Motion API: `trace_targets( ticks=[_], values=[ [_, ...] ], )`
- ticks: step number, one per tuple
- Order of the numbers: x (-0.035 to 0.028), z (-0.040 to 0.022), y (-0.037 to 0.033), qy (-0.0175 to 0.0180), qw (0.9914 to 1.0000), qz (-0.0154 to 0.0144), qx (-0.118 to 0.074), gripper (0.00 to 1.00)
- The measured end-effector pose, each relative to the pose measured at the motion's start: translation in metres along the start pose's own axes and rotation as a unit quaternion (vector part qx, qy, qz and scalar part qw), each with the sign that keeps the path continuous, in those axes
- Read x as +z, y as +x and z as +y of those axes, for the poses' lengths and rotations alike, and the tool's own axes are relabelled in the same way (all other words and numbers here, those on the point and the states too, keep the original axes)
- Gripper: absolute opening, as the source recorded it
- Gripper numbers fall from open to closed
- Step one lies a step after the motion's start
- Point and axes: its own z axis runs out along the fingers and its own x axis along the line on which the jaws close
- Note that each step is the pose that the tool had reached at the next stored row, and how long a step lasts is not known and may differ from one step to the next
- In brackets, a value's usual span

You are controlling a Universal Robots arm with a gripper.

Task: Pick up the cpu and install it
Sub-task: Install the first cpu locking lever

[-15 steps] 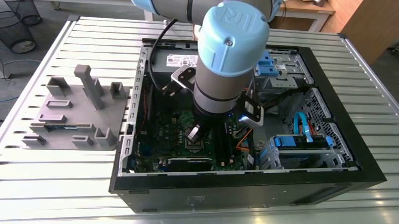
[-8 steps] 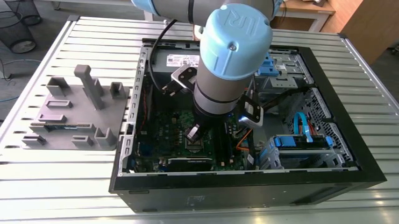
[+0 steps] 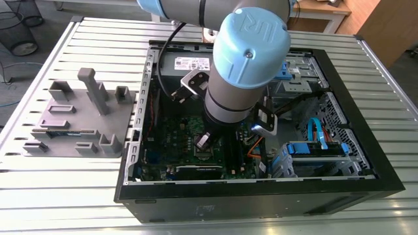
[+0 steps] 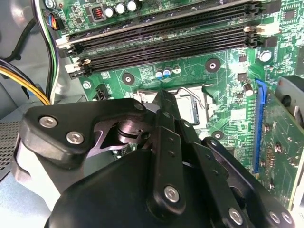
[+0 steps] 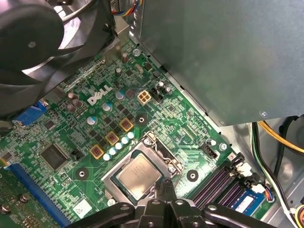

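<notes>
Cpu (image 5: 138, 176) lies flat in the socket (image 5: 164, 154), silver top up, w/ the metal frame around it; in the second wrist view the socket's wire lever arcs over its far side. Tool (image 5: 165, 184) hangs just above the socket's edge nearest the RAM slots (image 5: 213, 183). Its tips are narrow, pressed together, w/ nothing held between them, which shows in both wrist views. Can't tell whether the tips touch the cpu or the frame.

Socket sits mid-board on a green mobo (image 5: 161, 118). Four long black RAM slots run beside the socket, and a blue slot (image 4: 259, 123) lies on an adjacent side of the socket. A black fan (image 5: 33, 47) and a grey metal PSU box (image 5: 213, 57) stand farther out from the socket. Yellow cables (image 4: 23, 80) trail past the RAM slots, away from the socket.

In the exterior view the arm (image 3: 248, 54), w/ a pale blue cap, reaches down toward the socket inside an open black PC case (image 3: 261, 196). The case lies on its side on a desk (image 3: 98, 34) of pale slatted metal. Well apart from the socket, outside the case on the exterior view's left, a grey tray (image 3: 124, 115) w/ upright pegs and pockets rests on the desk.

Room: grey floor (image 3: 19, 83) beyond the desk edge, a black wire basket (image 3: 23, 29) on it, and wooden furniture (image 3: 385, 24) at the far corner on the exterior view's right.
</notes>
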Motion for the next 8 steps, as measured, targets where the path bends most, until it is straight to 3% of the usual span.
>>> trace_targets(
  ticks=[8],
  values=[
    [-0.0005, -0.0028, 0.0003, -0.0006, 1.0, 0.0006, 0.0, 0.11]
  ],
)
